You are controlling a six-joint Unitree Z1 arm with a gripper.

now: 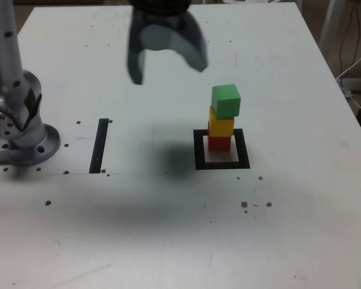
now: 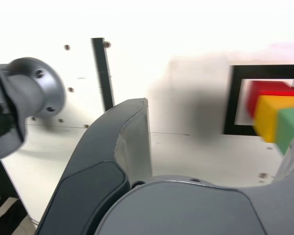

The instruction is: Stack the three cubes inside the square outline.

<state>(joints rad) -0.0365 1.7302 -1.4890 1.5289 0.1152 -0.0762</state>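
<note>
The three cubes stand stacked inside the square outline [image 1: 199, 150] of black tape: red cube [image 1: 219, 142] at the bottom, yellow cube [image 1: 221, 123] on it, green cube [image 1: 226, 100] on top, turned slightly off square. My gripper [image 1: 168, 71] hangs high above the table, up and toward the exterior view's left of the stack, open and empty, touching no cube. In the wrist view the red cube [image 2: 269, 93], yellow cube [image 2: 272, 115] and green cube [image 2: 290, 125] show beside one finger, within the square outline [image 2: 230, 103]; the gripper [image 2: 215, 122] is spread wide.
A straight black strip [image 1: 99, 144] lies on the white table toward the exterior view's left. The arm's grey base [image 1: 21, 135] stands at the left edge. Cables [image 1: 355, 72] hang beyond the table's right edge. Small dark holes dot the tabletop.
</note>
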